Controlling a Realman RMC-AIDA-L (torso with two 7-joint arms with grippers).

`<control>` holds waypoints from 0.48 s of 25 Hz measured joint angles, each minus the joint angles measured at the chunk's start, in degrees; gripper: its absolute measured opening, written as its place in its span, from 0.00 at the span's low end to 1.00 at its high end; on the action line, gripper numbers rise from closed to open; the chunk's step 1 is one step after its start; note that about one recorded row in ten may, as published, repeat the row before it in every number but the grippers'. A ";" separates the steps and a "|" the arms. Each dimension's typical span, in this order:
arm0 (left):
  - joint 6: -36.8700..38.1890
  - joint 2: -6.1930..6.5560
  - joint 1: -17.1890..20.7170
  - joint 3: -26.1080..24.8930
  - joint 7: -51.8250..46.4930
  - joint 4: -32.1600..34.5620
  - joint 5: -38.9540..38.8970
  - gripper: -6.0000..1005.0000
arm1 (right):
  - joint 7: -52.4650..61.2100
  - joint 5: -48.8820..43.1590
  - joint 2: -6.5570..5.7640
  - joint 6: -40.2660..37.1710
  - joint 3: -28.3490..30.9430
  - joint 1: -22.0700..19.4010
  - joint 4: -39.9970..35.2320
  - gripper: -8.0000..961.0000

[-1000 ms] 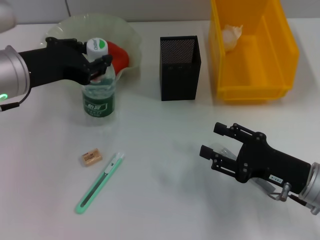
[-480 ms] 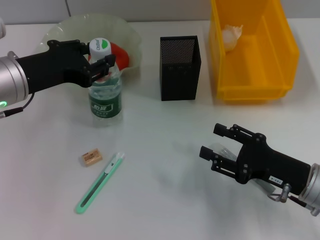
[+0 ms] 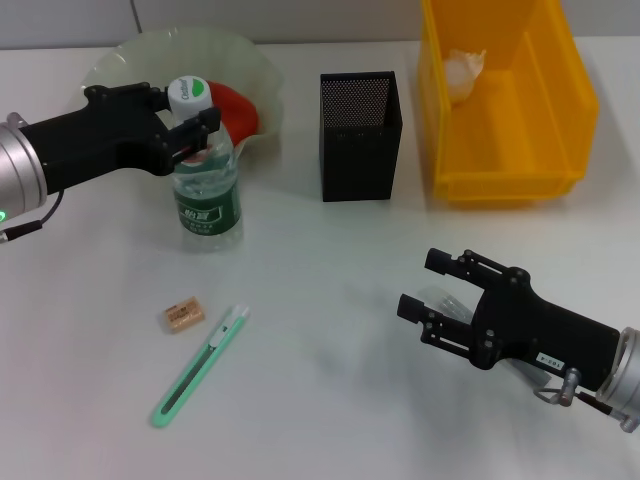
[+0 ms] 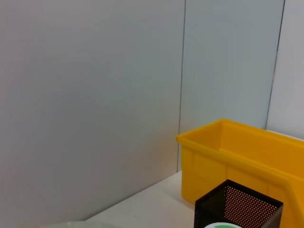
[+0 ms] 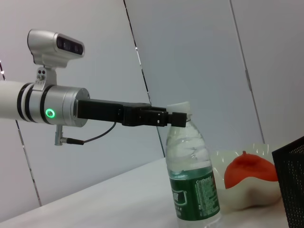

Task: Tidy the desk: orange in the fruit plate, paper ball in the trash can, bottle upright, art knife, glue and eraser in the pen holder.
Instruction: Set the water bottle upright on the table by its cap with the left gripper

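- 1 bottle (image 3: 207,190): upright on the bench (image 3: 320,400), white-and-green cap (image 3: 191,94) on top. Left gripper (image 3: 196,133) is clenched on its neck just under the cap; the right wrist view shows the same grasp from the side.
- 1 orange (image 3: 238,107): in the fruit plate (image 3: 130,60), directly behind the left gripper and the bottle.
- 1 pen holder (image 3: 360,136): black mesh, upright, off to the side of the left gripper toward the yellow bin. Can't tell what is inside.
- 1 trash can (image 3: 505,100): yellow bin, beyond the right gripper at the far edge of the bench. 1 paper ball (image 3: 462,70) lies inside, at its far end.
- 1 eraser (image 3: 184,316): flat on the bench, nearer the robot than the left gripper, well apart from it.
- 1 art knife (image 3: 199,365): green, lying just beside the eraser, not touching it.
- Right gripper (image 3: 428,287): low over the bench, well apart from the bottle, fingers spread and released, grasping nothing. A clear object under the right arm is too hidden to identify.
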 joint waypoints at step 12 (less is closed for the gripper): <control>0.15 -0.03 -0.66 -1.05 1.49 -3.12 -1.66 0.46 | 0.00 -0.03 0.00 0.10 0.00 -0.01 0.00 0.75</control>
